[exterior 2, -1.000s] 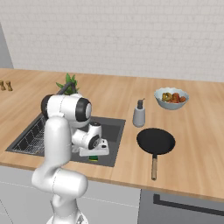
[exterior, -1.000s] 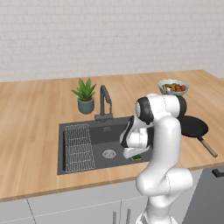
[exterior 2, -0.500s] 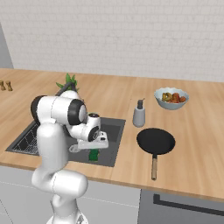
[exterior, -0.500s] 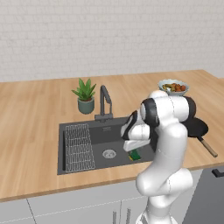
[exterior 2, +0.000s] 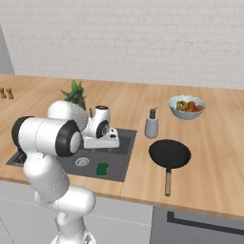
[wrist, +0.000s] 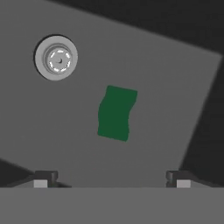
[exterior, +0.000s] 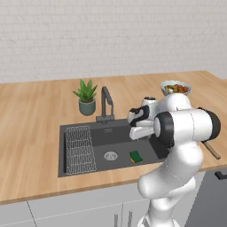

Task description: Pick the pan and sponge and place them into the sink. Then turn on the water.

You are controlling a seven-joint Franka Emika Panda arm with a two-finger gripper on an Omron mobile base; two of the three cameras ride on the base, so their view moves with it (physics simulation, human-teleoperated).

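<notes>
The sponge (wrist: pixel 115 113) lies green side up on the floor of the dark grey sink (wrist: pixel 175 87), to the right of the round drain (wrist: pixel 56 57). In the base views the sponge (exterior: pixel 136 156) (exterior 2: pixel 102 168) rests near the basin's front right. My gripper (wrist: pixel 111 181) (exterior: pixel 140 135) (exterior 2: pixel 101 144) hangs open above it, apart from it, with nothing between the fingertips (wrist: pixel 41 179). The black pan (exterior 2: pixel 169 154) with its wooden handle sits on the counter right of the sink (exterior 2: pixel 119 159). No water runs from the faucet (exterior: pixel 105 104).
A wire rack (exterior: pixel 80 148) fills the left part of the sink (exterior: pixel 106 135). A potted plant (exterior: pixel 87 96) stands behind the basin. A soap dispenser (exterior 2: pixel 151 124) and a bowl of food (exterior 2: pixel 187 106) stand on the counter beyond the pan.
The jaws have opened and let go of the sponge, which now lies on the sink floor. The hand has risen out of the basin.
</notes>
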